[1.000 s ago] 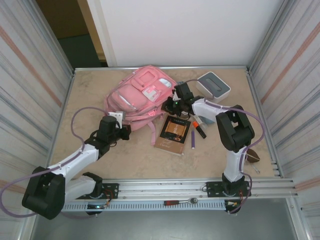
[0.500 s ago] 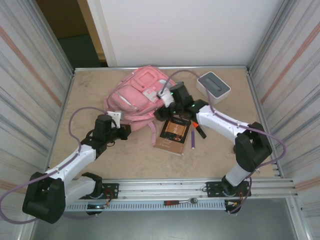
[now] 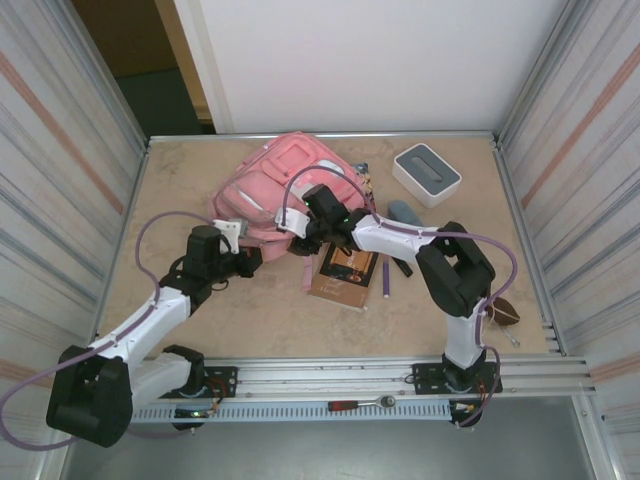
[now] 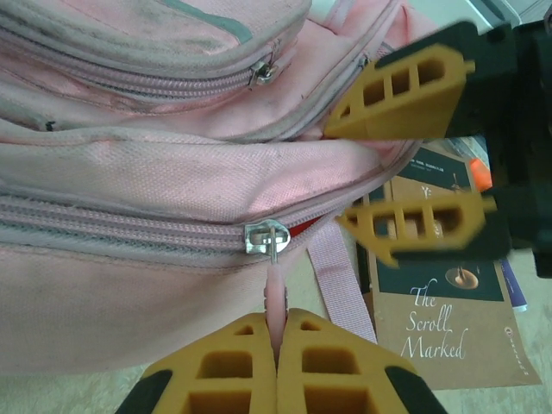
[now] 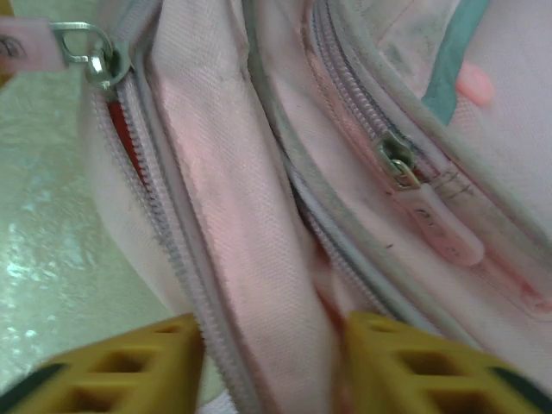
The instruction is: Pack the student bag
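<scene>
The student bag (image 3: pixel 285 185) is a soft pink backpack lying at the back middle of the table. My left gripper (image 3: pixel 243 262) sits at its near left edge, shut on the pink zipper pull (image 4: pixel 274 289) of the lower zip, just below the metal slider (image 4: pixel 267 237). My right gripper (image 3: pixel 300 222) is at the bag's near edge. Its yellow fingers (image 5: pixel 129 362) stand either side of a fold of pink fabric (image 5: pixel 259 259) beside that zip and are closing on it. The same gripper (image 4: pixel 345 168) shows in the left wrist view, astride the bag's rim.
A brown book (image 3: pixel 347 268) lies right of the bag's strap (image 3: pixel 308 270), with a purple pen (image 3: pixel 386 275) and an orange marker (image 3: pixel 400 262) beside it. A white-and-grey box (image 3: pixel 427 173) stands at the back right. A small brown item (image 3: pixel 505 313) lies near the right wall.
My right gripper swung left from the bag's right side to its near edge, opening wide and then narrowing on the fabric fold. The left gripper held the pull and hardly moved.
</scene>
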